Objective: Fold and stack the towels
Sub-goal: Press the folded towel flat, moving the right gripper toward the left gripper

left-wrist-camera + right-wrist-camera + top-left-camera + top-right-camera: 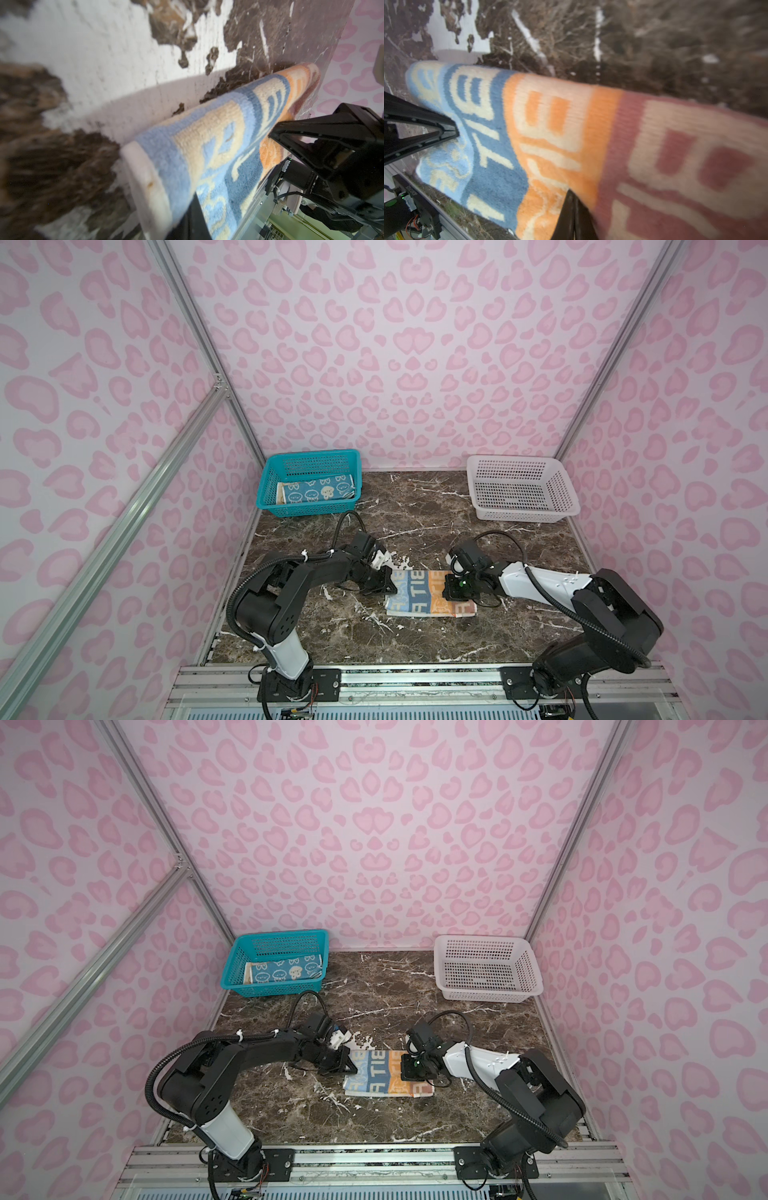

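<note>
The cream towel with blue, orange and pinkish-red lettering lies doubled over in the middle of the marble table in both top views. My left gripper is shut on its left end. My right gripper is shut on it further right, over the orange band. In the left wrist view the towel drapes over my left gripper. In the right wrist view the towel bulges up from my right gripper. The blue bunny towel lies folded on an orange-cream towel.
Those two folded towels sit in a teal mesh basket at the back left. A white mesh basket stands at the back right with nothing in it. Pink patterned walls close in three sides, and the arm bases sit on a rail along the front edge.
</note>
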Motion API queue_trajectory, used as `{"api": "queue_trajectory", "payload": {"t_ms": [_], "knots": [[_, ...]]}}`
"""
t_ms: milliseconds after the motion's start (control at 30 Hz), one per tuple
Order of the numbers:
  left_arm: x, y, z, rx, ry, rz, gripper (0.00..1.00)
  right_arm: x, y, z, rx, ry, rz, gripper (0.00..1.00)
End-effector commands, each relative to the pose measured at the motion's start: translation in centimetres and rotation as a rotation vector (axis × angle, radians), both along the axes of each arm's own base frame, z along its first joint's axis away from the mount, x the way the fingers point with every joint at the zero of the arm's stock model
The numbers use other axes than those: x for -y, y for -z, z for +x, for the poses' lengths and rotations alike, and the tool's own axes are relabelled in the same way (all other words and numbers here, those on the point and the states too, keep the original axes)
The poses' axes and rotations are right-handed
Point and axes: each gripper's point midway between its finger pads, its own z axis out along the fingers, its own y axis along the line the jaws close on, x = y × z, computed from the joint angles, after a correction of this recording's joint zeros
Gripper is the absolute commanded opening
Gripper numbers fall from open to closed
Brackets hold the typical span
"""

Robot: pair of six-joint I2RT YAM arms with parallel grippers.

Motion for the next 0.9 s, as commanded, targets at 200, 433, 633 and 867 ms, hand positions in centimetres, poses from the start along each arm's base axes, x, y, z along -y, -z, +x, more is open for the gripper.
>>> {"api": "queue_trajectory", "payload": {"t_ms": [200, 433, 633, 867], "knots": [[-4.1, 2.9, 0.2, 0.009, -0.047, 0.255, 0.03, 8.1, 1.0, -1.3, -0.031, 0.089, -0.296, 0.00], [-3.2, 1.5, 1.1, 0.049, -0.031, 0.211, 0.03, 6.5, -1.5, -0.1, 0.065, 0.035, -0.213, 0.09], [-1.7, -2.0, 2.7, 0.135, -0.022, 0.134, 0.03, 3.7, -6.0, 1.4, 0.285, -0.120, -0.186, 0.42], [-1.1, -9.0, 5.6, 0.325, -0.062, 0.090, 0.16, -0.8, -10.3, 1.2, 0.535, -0.404, -0.238, 0.83]]}}
